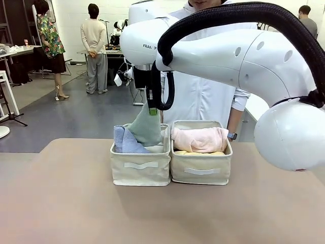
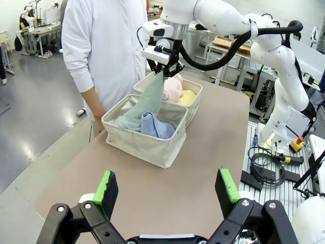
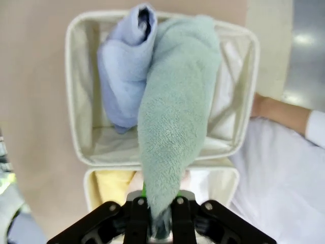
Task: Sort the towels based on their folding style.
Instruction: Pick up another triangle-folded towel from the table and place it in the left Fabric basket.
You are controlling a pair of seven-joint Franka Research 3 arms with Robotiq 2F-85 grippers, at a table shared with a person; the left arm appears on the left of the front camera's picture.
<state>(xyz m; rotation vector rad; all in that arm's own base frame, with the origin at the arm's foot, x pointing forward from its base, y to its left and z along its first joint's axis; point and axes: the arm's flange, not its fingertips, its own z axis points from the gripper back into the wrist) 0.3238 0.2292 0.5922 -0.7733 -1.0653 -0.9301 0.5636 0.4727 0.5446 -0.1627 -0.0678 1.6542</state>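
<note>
hanging from the right gripper (image 1: 153, 109), which is clenched on its upper corner, the grey-green towel (image 1: 145, 127) droops into the left bin (image 1: 140, 170), its lower end resting beside the light blue towel (image 1: 125, 141). its long axis runs near vertical, tilting slightly, narrow end up at the jaws and broad end down. likely risks: a release from this height may let the fold fall open, or the cloth may drape over the bin's rim toward the right bin (image 1: 200, 171) holding the pale pink towel (image 1: 200, 139) and yellow towel (image 1: 199, 152). the left gripper (image 2: 168, 189) stands released, hovering over bare table (image 2: 203, 147).
</note>
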